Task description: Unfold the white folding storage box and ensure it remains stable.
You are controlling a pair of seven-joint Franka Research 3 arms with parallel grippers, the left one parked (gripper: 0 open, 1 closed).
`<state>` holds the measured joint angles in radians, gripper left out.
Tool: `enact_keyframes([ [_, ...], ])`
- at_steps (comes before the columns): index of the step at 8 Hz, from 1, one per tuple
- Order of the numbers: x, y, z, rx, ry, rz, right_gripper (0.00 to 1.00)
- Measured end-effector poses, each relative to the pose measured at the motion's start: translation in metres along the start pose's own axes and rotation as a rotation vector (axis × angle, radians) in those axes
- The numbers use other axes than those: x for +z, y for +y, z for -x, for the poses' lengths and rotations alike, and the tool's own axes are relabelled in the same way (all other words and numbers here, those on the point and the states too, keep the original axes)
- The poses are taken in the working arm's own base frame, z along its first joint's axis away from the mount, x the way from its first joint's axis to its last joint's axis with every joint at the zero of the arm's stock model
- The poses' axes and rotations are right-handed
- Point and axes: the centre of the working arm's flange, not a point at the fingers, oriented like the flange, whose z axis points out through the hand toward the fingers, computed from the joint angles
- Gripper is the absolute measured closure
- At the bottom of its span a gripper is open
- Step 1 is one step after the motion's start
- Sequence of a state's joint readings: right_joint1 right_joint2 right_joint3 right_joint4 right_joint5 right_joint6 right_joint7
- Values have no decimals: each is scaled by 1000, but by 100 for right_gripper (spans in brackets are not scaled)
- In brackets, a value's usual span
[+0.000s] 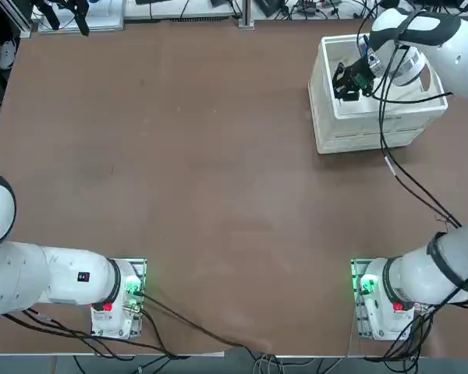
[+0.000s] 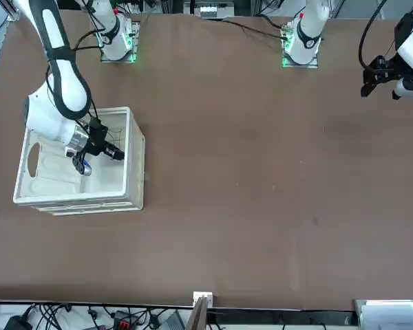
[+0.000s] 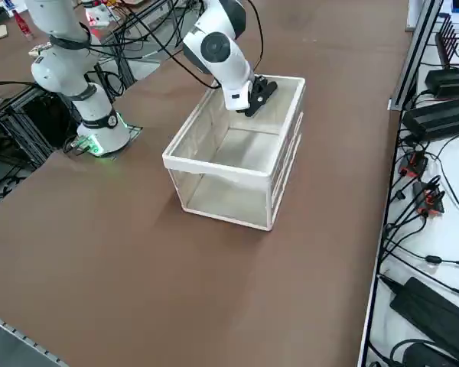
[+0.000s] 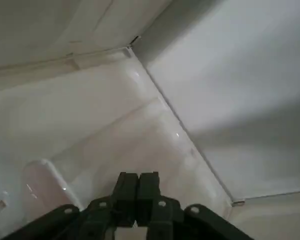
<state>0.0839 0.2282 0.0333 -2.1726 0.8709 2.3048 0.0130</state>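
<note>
Box stands open, one end masked by arm

Top view: the white folding storage box (image 1: 351,132) is seen at far right, partly covered by the right arm (image 1: 444,47). Front view: the right gripper (image 2: 100,148) is seen over its interior. Wrist view: the jaws are closed together; outer walls are cut off.

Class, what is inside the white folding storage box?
The right gripper reaches into the white folding storage box, fingers shut, holding nothing. Otherwise bare floor and walls show; the arm hides part.

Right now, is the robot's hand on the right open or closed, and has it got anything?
Black two-finger right gripper: closed, holding nothing, inside the white plastic box.
</note>
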Motion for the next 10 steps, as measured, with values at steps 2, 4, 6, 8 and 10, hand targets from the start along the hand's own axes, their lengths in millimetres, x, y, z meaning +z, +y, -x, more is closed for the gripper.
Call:
enact_keyframes([
  [2, -12, -9, -4, -47, 7, 8, 98],
  [4, -37, -2, -13, -202, 27, 212, 98],
  [6, -67, 37, -34, -292, 55, 456, 98],
  [8, -92, 81, -54, -333, 68, 641, 98],
  [10, -100, 116, -69, -352, 51, 762, 98],
])
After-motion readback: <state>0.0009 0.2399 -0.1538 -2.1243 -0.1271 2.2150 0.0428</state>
